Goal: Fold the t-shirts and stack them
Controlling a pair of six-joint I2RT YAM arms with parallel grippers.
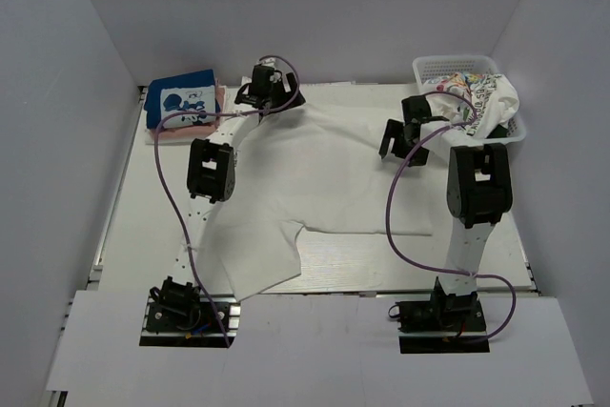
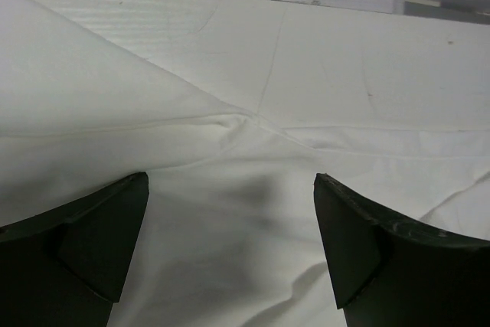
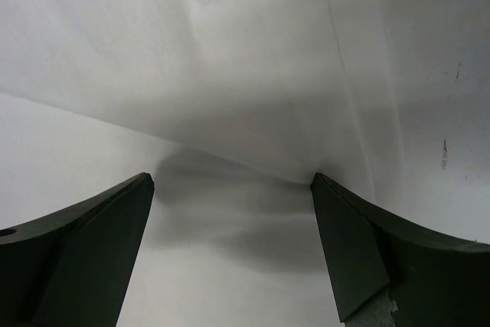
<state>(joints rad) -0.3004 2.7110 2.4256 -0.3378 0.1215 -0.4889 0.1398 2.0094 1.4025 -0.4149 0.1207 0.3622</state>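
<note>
A large plain white cloth t-shirt (image 1: 324, 188) lies spread across the middle of a white bench (image 1: 410, 269), and both arms reach out over it.

The left arm's jaws stand wide open at the far left corner of this shirt. In the left wrist view the two dark fingers (image 2: 84, 243) sit well apart with nothing gripped. White cloth (image 2: 253, 189) fills the space beneath and between them, and a crease and a seam meet just ahead of the gap.

The right arm's jaws stand wide open too, over the shirt's far right part. In the right wrist view the dark fingers (image 3: 84, 250) hold nothing. A raised edge of the white cloth (image 3: 230, 59) crosses just ahead of them and casts a soft shadow. Whether the pale surface under that edge is bench or more cloth cannot be told.

Left of the left arm's jaws, close by, a folded blue t-shirt with a cartoon-mouse panel (image 1: 183, 102) rests on top of a folded pink t-shirt (image 1: 186, 134).

Right of the right arm's jaws, close by, stands a white plastic mesh basket (image 1: 448, 64). A white t-shirt with colourful cartoon prints (image 1: 481, 92) spills over its near rim.
</note>
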